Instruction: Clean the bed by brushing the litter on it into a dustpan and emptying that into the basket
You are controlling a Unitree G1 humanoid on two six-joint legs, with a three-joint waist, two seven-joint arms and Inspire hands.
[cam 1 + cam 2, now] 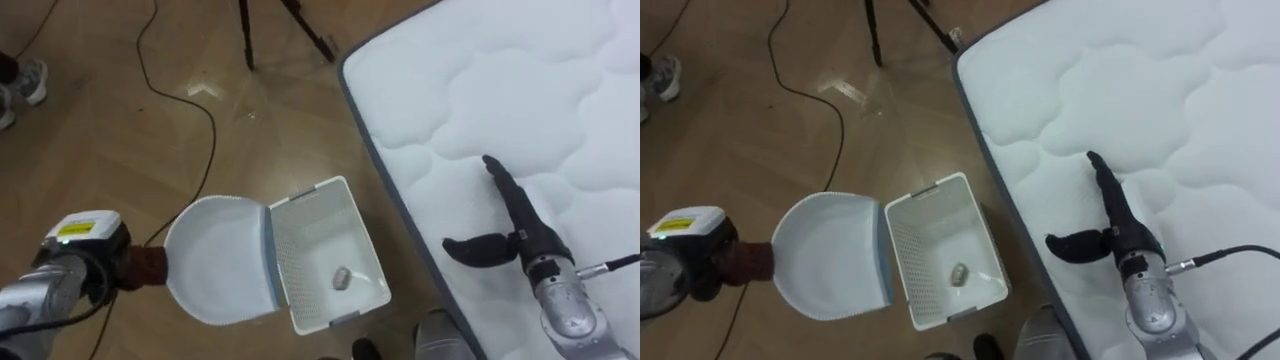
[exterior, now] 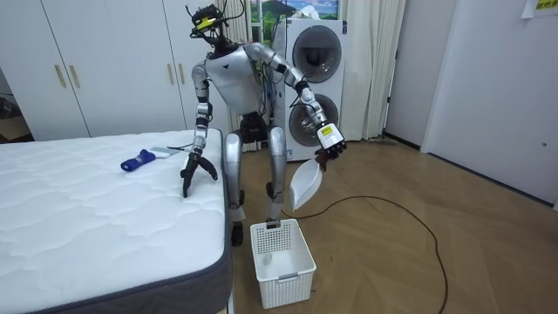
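Observation:
I stand at the side of the white mattress (image 1: 500,90), next to its corner. My left hand (image 1: 88,262) is shut on the dark red handle of a white dustpan (image 1: 215,260), which hangs tilted over the left rim of a white plastic basket (image 1: 310,195) on the floor. A small grey lump (image 1: 341,277) lies on the basket's bottom. My right hand (image 1: 515,235) rests open on the mattress near its edge, fingers straight and thumb spread. In the room view a blue brush (image 2: 137,160) lies farther back on the bed, apart from my right hand (image 2: 193,170).
Black tripod legs (image 1: 290,25) stand on the wood floor beyond the bed's corner. A dark cable (image 1: 200,110) snakes across the floor. A person's shoe (image 1: 25,85) shows at the far left. Stacked washing machines (image 2: 316,78) and white wardrobes (image 2: 96,61) line the wall.

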